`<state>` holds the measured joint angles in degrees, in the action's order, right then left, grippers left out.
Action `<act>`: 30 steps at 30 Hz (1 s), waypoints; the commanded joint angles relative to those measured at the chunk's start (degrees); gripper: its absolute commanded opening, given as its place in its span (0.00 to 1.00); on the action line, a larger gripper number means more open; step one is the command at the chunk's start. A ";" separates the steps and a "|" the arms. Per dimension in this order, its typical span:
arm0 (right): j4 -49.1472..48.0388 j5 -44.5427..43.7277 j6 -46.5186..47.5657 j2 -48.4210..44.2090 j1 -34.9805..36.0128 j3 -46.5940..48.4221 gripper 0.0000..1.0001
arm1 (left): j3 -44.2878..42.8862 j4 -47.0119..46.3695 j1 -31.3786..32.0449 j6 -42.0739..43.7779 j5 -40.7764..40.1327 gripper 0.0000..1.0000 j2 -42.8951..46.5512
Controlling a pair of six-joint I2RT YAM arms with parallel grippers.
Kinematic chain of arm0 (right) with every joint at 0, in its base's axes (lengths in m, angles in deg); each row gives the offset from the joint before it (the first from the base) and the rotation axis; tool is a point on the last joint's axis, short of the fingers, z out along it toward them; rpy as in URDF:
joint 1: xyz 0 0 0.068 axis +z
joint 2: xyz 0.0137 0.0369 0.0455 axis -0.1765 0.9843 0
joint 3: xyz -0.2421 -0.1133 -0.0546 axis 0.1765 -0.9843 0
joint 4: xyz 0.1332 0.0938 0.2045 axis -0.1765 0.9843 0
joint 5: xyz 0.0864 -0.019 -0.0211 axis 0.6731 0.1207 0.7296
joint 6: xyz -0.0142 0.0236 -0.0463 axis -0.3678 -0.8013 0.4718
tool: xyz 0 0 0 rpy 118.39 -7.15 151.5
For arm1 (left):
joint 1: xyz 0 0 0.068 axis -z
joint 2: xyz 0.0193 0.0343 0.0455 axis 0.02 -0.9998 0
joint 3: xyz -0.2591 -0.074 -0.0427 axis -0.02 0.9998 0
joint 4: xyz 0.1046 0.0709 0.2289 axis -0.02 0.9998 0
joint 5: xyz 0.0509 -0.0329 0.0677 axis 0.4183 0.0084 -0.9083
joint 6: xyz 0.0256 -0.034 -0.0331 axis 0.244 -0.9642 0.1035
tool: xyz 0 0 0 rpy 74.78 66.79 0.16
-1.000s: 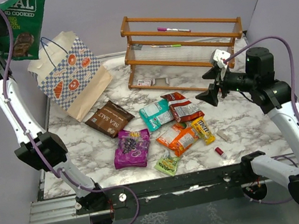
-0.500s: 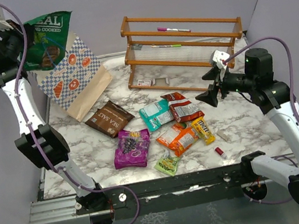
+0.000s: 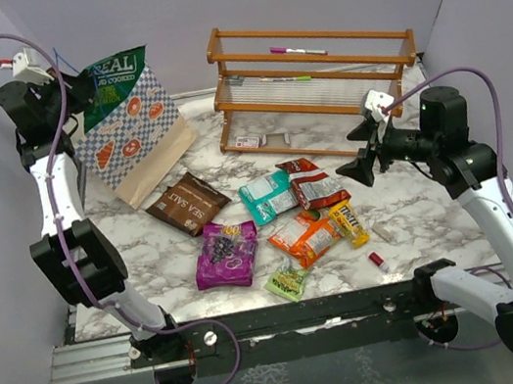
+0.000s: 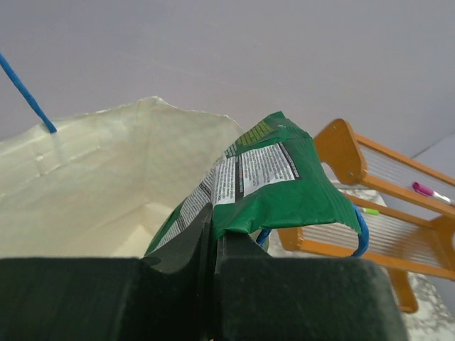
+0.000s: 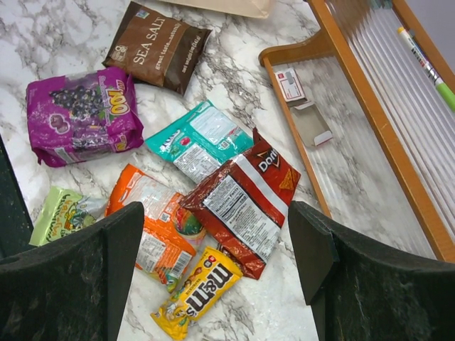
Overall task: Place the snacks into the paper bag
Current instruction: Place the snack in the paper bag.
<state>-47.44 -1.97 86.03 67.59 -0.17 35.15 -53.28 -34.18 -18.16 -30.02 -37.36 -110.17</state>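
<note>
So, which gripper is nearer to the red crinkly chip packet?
Right. The right gripper hovers open beside the red crinkly packet; the left gripper is far off at the checked paper bag, gripping a green packet.

Far left of the desk: the paper bag, with the multipack partly in its mouth. Far centre to right: the rack. Just before the bag lies the sea-salt packet. Right of it, before the rack, six further packets lie clustered, some overlapping. The small cylinder lies right of the cluster, near the front edge.
</note>
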 commanded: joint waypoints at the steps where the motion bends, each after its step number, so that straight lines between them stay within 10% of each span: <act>1: -1.58 0.14 -0.70 -0.88 -0.33 -0.12 0.83 | 5.51 -7.42 1.15 -3.79 2.10 0.00 9.10; 30: -1.20 0.20 -0.54 -1.58 -0.42 -0.65 0.83 | 23.10 -2.65 3.03 5.91 4.19 0.00 21.73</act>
<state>-47.60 -1.97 86.05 66.26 -0.17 34.43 -29.02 -38.04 -15.15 -28.69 -34.67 -91.44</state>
